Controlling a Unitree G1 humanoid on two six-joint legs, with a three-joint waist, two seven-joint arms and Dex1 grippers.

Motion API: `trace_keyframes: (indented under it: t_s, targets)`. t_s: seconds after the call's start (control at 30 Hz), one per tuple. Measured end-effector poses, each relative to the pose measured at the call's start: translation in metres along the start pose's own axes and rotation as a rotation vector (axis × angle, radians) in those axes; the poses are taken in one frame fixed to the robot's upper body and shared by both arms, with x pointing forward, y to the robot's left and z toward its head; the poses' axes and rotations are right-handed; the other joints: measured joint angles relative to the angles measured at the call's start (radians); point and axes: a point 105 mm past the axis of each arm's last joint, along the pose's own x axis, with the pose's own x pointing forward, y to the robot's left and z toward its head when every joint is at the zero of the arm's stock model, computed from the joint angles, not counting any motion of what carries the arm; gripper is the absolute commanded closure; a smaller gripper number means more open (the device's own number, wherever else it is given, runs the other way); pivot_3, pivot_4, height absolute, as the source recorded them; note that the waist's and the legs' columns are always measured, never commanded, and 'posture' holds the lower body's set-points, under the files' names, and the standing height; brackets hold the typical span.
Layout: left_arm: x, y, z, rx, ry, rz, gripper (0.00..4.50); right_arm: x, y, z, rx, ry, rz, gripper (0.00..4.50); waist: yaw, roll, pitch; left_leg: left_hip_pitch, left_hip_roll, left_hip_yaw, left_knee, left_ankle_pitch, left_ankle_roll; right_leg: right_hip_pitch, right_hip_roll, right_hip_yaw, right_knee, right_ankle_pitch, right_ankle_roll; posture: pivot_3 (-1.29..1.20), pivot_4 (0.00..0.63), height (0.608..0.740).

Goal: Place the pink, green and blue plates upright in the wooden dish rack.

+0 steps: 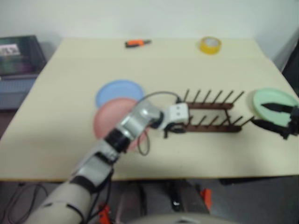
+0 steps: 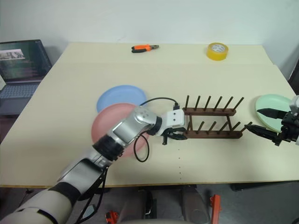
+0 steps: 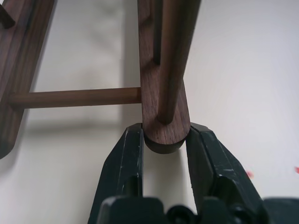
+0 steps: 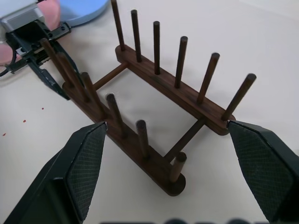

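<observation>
Head views: the wooden dish rack (image 2: 212, 122) stands on the table (image 2: 196, 70), no plate in it. The left gripper (image 2: 174, 136) is at the rack's end nearest the pink plate (image 2: 108, 124), its fingers narrowly set on the tip of the near rail. The pink plate lies flat beside that end of the rack, partly under the left arm; the blue plate (image 2: 120, 97) lies flat just behind the pink one, the two overlapping at the rim. The green plate (image 2: 273, 109) lies flat off the rack's opposite end. The right gripper (image 2: 266, 122) hangs over the green plate's near edge, fingers spread wide, holding nothing. Far beyond the rack sit a yellow tape roll (image 2: 217, 51) and orange-handled pliers (image 2: 144, 47); a laptop (image 2: 21, 65) stands off the table's edge on the pink plate's side.

Left wrist view: both fingers (image 3: 125, 163) flank the rounded rail end (image 3: 163, 135) — touching it on either side, clamped.

Right wrist view: wide-open fingers (image 4: 81, 168) frame the rack (image 4: 163, 105) — upright pegs in two rows, the left gripper (image 4: 46, 60) at its far end
</observation>
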Motion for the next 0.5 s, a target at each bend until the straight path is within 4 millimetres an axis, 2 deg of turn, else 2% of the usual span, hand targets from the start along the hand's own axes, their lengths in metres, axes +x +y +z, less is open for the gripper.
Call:
trace_keyframes:
  t_s: [0.2, 0.5]
  targets:
    - [0.005, 0.009, -0.002, 0.002, 0.03, 0.01, 3.49, 0.0, -0.001, 0.0, -0.001, 0.001, -0.01, 0.0, 0.001, 0.0, 0.0, 0.0, 0.0, 0.0, 0.0, 0.0, 0.0, 0.0, 0.0, 0.0, 0.0, 0.0, 0.0, 0.0, 0.15, 0.74]
    - [0.002, 0.022, -0.005, -0.086, 0.045, 0.075, 3.49, 0.001, 0.0, 0.0, -0.015, -0.011, -0.015, 0.0, 0.001, 0.0, 0.0, 0.0, 0.0, 0.0, 0.0, 0.0, 0.0, 0.0, 0.0, -0.001, 0.0, 0.0, 0.0, 0.0, 0.15, 0.74]
